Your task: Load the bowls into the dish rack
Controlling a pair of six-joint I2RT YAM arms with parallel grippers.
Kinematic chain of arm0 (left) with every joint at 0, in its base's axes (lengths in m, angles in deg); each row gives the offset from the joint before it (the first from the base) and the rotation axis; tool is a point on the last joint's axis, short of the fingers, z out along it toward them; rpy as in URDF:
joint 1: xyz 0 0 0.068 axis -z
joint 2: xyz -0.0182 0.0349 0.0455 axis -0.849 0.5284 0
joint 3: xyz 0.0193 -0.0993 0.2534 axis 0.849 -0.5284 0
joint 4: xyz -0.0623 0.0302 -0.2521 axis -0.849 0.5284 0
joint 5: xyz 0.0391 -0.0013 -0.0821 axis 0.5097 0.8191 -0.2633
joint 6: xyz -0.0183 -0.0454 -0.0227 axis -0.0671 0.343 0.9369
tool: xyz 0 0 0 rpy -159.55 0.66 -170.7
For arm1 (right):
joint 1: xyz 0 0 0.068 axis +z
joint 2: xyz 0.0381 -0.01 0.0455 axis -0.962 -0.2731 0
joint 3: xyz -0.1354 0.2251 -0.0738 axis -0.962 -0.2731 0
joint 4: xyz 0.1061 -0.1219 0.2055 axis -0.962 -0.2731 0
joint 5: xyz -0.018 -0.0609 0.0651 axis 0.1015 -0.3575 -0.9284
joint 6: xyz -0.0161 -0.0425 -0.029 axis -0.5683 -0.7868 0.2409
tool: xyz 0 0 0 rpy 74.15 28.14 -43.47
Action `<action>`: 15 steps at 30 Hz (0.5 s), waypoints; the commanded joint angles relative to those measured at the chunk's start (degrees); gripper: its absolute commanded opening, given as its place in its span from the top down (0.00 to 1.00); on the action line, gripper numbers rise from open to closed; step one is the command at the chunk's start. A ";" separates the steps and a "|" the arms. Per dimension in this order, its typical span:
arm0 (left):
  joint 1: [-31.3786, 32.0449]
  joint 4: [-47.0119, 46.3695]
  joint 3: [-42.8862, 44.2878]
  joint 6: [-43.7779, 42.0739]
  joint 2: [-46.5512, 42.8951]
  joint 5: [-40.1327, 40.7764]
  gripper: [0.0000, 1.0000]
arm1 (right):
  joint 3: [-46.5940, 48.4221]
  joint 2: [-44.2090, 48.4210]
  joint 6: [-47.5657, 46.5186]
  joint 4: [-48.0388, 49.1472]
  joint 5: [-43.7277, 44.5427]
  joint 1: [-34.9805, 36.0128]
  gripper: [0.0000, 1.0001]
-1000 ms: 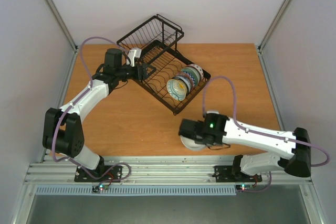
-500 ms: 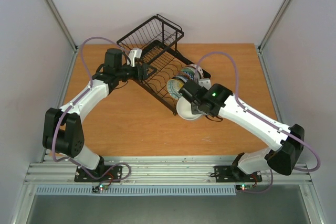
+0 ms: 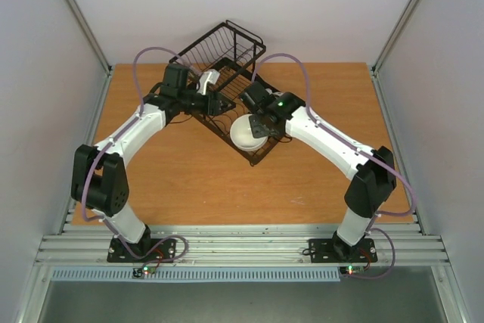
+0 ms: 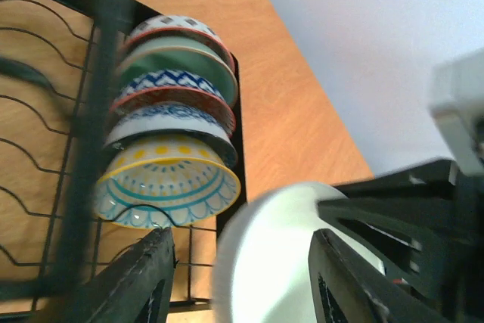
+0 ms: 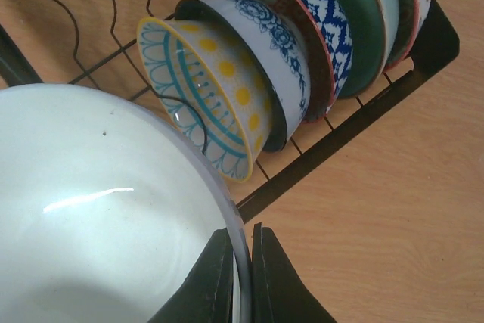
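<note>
The black wire dish rack sits at the back of the table. Several patterned bowls stand on edge in its dividers, a yellow-and-teal one nearest and a pale green one further along. My right gripper is shut on the rim of a plain white bowl, held over the rack's near corner. My left gripper is open over the rack. In the left wrist view the white bowl shows between its fingers; whether it touches them cannot be told.
The rack has a raised wire basket at its far end and free dividers left of the standing bowls. Bare wooden table lies in front of the rack. Grey walls close in both sides and the back.
My right arm has carried the white bowl from the table's near edge up to the rack's near corner. My left arm has shifted slightly right, and its jaws have narrowed.
</note>
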 commanded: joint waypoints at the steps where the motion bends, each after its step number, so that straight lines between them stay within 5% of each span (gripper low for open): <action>1: 2.43 2.22 3.21 -4.10 0.47 -2.49 0.53 | 4.98 -1.06 -3.46 2.63 -2.30 -2.28 0.99; 15: 4.06 6.76 5.53 -7.52 2.41 -1.22 0.39 | 16.34 -6.37 -6.67 0.16 -1.52 -4.01 0.99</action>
